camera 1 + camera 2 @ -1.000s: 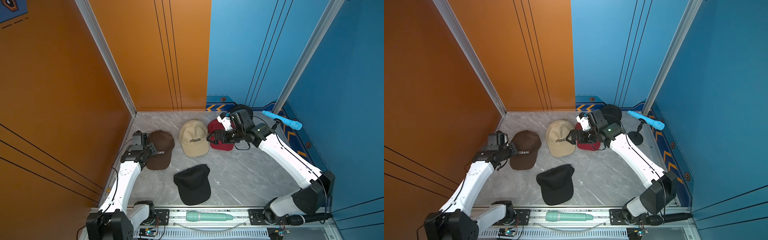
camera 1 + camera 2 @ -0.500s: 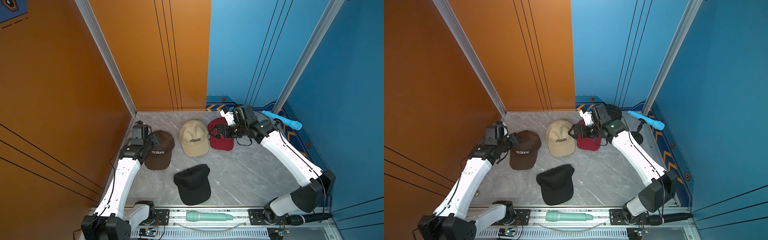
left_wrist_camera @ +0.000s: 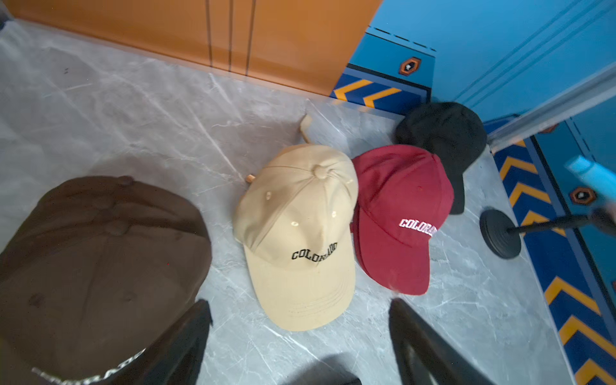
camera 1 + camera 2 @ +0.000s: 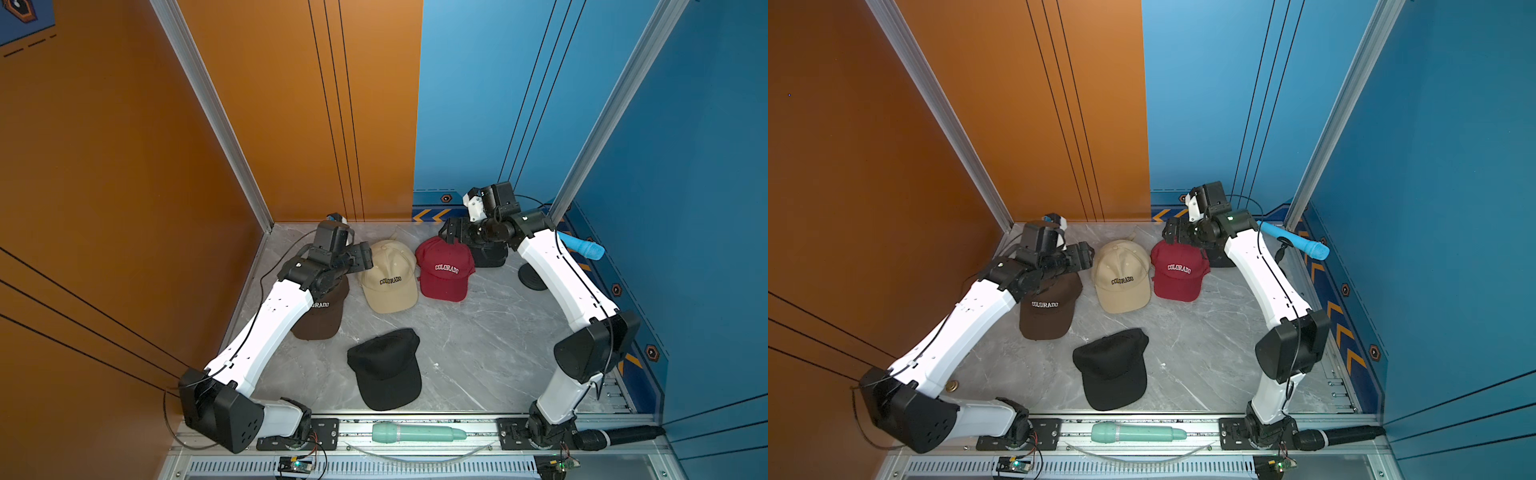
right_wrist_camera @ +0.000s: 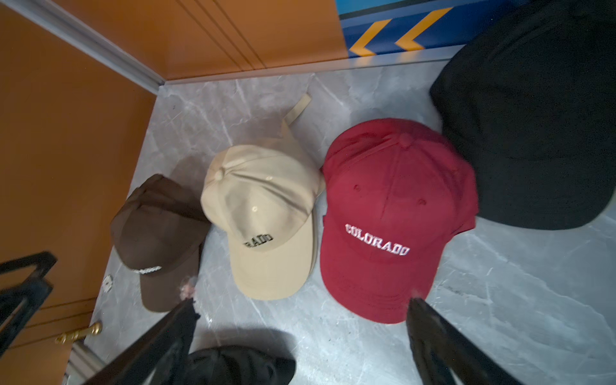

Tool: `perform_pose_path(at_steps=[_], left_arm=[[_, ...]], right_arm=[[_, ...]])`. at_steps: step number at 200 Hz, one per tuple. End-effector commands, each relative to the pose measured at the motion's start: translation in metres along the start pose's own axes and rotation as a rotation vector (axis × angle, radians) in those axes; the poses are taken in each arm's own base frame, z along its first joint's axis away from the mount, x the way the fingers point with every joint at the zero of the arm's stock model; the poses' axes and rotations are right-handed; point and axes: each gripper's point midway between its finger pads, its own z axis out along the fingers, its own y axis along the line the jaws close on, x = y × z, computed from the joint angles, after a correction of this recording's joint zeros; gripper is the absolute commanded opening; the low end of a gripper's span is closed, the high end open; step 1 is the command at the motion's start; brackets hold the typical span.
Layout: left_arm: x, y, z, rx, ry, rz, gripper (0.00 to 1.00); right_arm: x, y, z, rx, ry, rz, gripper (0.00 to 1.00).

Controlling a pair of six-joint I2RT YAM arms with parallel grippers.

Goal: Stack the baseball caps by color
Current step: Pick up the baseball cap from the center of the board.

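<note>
Five baseball caps lie on the grey marble floor. A brown cap (image 4: 322, 309) (image 4: 1050, 307) is at the left, a beige cap (image 4: 388, 276) (image 3: 300, 233) in the middle and a red cap (image 4: 444, 268) (image 5: 393, 213) to its right. One black cap (image 4: 386, 368) lies in front. Another black cap (image 3: 443, 133) (image 5: 533, 133) sits behind the red one, partly hidden by my right arm. My left gripper (image 4: 365, 257) (image 3: 300, 303) hovers open and empty over the brown cap's crown, close to the beige cap. Above the red cap's back edge, my right gripper (image 4: 451, 232) (image 5: 301, 301) is open and empty.
A blue microphone (image 4: 582, 247) leans on a black round-based stand (image 4: 534, 278) by the right wall. A green microphone (image 4: 417, 433) and a black microphone (image 4: 619, 436) lie along the front rail. Orange walls close the left and back, blue walls the right.
My left gripper has opened and swung from the brown cap's left side over its crown toward the beige cap. My right gripper has drawn back from over the red cap toward the back wall.
</note>
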Motion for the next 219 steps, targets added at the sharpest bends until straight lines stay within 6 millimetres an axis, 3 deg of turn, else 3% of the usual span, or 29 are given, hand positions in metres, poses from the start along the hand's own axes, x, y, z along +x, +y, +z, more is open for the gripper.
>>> perform_pose_path(at_steps=[1, 44, 49, 85, 154, 219], left_arm=[[-0.001, -0.032, 0.007, 0.038, 0.005, 0.064, 0.98], [0.007, -0.076, 0.025, 0.114, 0.038, 0.117, 0.98], [0.009, -0.081, 0.029, 0.124, 0.046, 0.122, 0.98], [0.015, -0.107, 0.043, 0.172, 0.076, 0.145, 0.98], [0.015, -0.134, 0.063, 0.224, 0.100, 0.175, 0.98], [0.015, -0.134, 0.076, 0.221, 0.131, 0.171, 0.98]], right_arm=[[-0.010, -0.036, 0.012, 0.140, 0.009, 0.030, 1.00], [-0.062, -0.075, 0.027, 0.275, -0.098, 0.025, 1.00], [-0.063, -0.083, 0.040, 0.288, -0.088, 0.032, 1.00], [-0.093, -0.118, 0.066, 0.371, -0.148, 0.046, 1.00], [-0.105, -0.172, 0.121, 0.493, -0.202, 0.007, 1.00], [-0.100, -0.223, 0.135, 0.625, -0.208, 0.037, 1.00]])
